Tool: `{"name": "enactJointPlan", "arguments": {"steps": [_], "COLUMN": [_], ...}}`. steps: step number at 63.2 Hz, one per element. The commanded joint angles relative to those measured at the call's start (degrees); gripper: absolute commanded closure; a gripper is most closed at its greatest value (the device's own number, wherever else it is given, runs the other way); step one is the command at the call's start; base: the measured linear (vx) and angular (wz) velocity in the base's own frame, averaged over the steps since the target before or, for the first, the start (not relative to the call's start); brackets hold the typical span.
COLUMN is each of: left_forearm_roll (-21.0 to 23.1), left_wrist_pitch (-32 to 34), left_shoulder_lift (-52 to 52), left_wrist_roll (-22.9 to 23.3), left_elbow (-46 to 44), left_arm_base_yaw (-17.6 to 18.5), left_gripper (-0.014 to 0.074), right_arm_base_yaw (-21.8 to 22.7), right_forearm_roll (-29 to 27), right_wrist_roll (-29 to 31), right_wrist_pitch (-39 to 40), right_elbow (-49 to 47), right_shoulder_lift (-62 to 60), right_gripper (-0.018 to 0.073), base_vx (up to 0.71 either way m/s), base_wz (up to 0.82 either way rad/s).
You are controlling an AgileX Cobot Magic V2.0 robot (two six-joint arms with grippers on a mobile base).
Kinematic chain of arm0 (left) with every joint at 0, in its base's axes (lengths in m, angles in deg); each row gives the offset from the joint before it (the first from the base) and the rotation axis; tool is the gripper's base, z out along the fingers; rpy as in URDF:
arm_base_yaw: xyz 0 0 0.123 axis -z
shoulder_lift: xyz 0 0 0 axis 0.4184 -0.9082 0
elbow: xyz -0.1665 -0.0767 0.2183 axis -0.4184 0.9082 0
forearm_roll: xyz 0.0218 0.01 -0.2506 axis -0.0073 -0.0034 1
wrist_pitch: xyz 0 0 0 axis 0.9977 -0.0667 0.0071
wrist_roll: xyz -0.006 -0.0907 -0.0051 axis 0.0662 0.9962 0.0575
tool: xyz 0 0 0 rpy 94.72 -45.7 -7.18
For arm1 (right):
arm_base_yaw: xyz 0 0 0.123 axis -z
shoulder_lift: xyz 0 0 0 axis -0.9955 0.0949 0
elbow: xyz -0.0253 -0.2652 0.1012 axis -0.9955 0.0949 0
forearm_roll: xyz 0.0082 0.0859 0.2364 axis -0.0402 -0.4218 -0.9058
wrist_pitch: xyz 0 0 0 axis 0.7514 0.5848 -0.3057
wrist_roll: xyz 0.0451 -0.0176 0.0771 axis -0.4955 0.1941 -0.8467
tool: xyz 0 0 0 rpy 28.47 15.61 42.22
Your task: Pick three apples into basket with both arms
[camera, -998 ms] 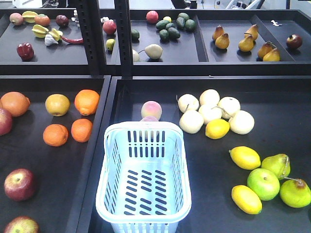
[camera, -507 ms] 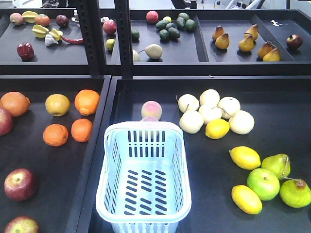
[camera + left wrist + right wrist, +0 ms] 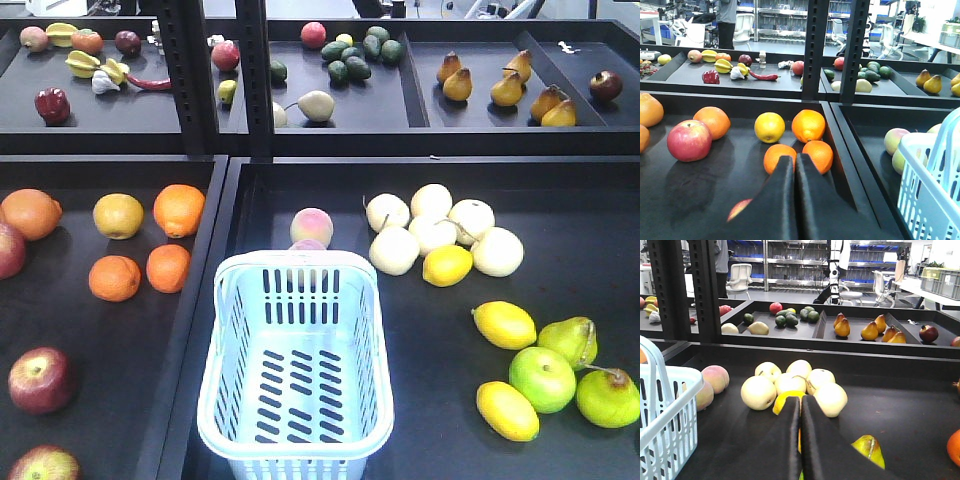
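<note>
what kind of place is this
Probably a mock grocery produce display inside a lab: black trays of loose fruit, a pale blue slotted plastic shopping basket, white office chairs and metal shelving behind.

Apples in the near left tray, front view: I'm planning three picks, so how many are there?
3: one apple cut by the left edge, a second apple nearer, a third apple at the bottom edge. Others may lie out of frame.

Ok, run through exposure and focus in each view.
Front view: sharp, even light, but the pale blue-white slotted plastic basket glares, its rim nearly blown out. Left wrist view: the black left fingers are underexposed, featureless; top right corner washed out. Right wrist view: black right fingers equally dark.
</note>
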Motion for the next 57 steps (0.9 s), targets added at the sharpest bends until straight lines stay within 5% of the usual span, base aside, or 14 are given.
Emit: {"name": "enactJointPlan", "arguments": {"steps": [1, 15, 20, 28, 34, 57], "left_forearm_roll": [0.3, 2.0, 7.7, 22.7, 29.9, 31.0], "left_wrist_pitch": [4.8, 6.5, 6.6, 6.6, 6.6, 14.0], "left_shoulder_lift": [0.8, 0.8, 0.8, 0.8, 0.8, 0.8], "left_wrist_roll": [0.7, 2.4, 8.2, 21.0, 24.5, 24.5], "left_elbow": [-1.0, -1.0, -1.0, -1.0, -1.0, -1.4], "left_arm_base_yaw": [0.4, 0.4, 0.4, 0.4, 0.4, 0.4], "left_gripper": [0.0602, 0.0602, 0.0602, 0.0602, 0.0602, 0.0602], "right_arm_base_yaw": [0.3, 0.3, 0.3, 0.3, 0.3, 0.3], "right_forearm_roll": [0.5, 0.5, 0.5, 0.5, 0.5, 0.5], "right_wrist_roll": [0.4, 0.4, 0.4, 0.4, 0.4, 0.4], "right_wrist_pitch": [4.1, 4.1, 4.1, 4.1, 4.1, 4.1], "right_elbow": [0.8, 0.8, 0.8, 0.8, 0.8, 0.8], "right_shoulder_lift": [-0.7, -0.7, -0.7, -0.7, -0.7, -0.7], "right_gripper": [0.0568, 0.0568, 0.0568, 0.0568, 0.0568, 0.0568], "base_vx": [0.0, 0.0, 0.0, 0.0, 0.0, 0.0], "base_wz": [0.0, 0.0, 0.0, 0.0, 0.0, 0.0]}}
